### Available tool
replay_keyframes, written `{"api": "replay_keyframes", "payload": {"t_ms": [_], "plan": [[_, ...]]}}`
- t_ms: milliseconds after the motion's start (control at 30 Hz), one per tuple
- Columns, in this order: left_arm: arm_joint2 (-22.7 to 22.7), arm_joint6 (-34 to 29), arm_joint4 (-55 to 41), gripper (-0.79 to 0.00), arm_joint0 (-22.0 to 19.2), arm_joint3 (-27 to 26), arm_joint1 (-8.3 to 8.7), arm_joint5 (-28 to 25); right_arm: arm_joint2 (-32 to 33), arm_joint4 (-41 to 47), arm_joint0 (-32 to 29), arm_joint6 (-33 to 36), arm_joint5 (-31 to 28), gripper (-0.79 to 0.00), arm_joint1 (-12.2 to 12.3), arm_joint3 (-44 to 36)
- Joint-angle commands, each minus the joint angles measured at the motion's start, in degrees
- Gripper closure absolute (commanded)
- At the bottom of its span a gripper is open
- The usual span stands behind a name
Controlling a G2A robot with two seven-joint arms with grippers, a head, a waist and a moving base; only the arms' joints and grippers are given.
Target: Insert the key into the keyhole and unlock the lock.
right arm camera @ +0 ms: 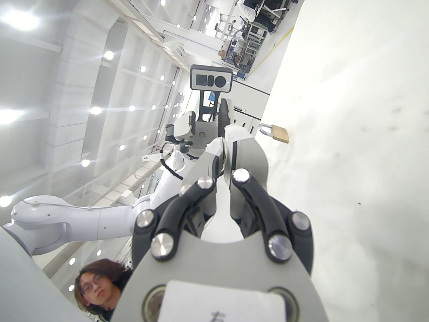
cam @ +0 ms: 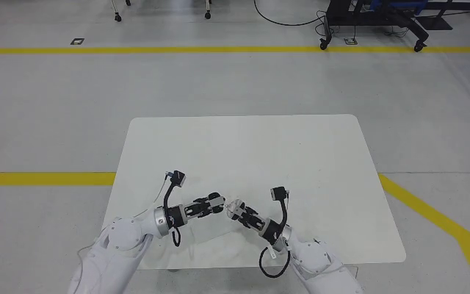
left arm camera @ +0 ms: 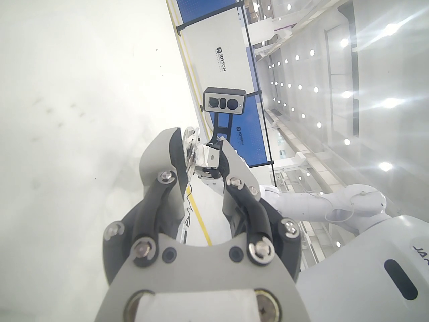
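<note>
At the near edge of the white bench (cam: 242,147) the two arms meet tip to tip, held above its surface. The right gripper (right arm camera: 224,145) has its white-taped fingers (right arm camera: 249,155) pressed together, pinching a thin silvery metal piece that looks to be the key (left arm camera: 189,145), though its blade cannot be made out. The left gripper (left arm camera: 197,140) faces it from the other side with its fingers (left arm camera: 157,155) spread, one on each side of the right gripper's taped tips. The flat of the key lies close against the dark inner pad of one left finger; whether they touch cannot be told. Just beyond the grippers, in the right wrist view, the lock (right arm camera: 278,132) lies on the bench, a small padlock with a brass body and a silver shackle, apart from both grippers and from the key. Past the bench's far edge a yellow line (cam: 220,50) crosses the grey floor, and the wheeled base of a dark cart (cam: 382,18) stands at the far right.
</note>
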Motion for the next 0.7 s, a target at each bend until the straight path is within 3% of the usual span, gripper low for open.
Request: {"api": "replay_keyframes", "payload": {"t_ms": [0,500,600,667], "plan": [[0.2,0.3,0.4,-0.203,0.0,0.0,-0.02,0.1,0.0,0.1,-0.1,0.4,-0.1,0.0,0.0,-0.1],[0.5,0.5,1.1,-0.225,0.0,-0.2,0.09,0.6,0.2,3.1,-0.5,5.4,0.0,0.0,0.4,-0.6],[-0.1,0.2,1.9,-0.311,0.3,-0.3,0.31,0.4,0.4,4.2,-0.6,5.8,-0.3,0.0,0.5,-0.7],[-1.4,0.1,2.0,-0.446,0.9,-0.4,0.63,0.2,0.9,5.0,-0.6,5.9,-0.7,0.0,0.6,-0.8]]}}
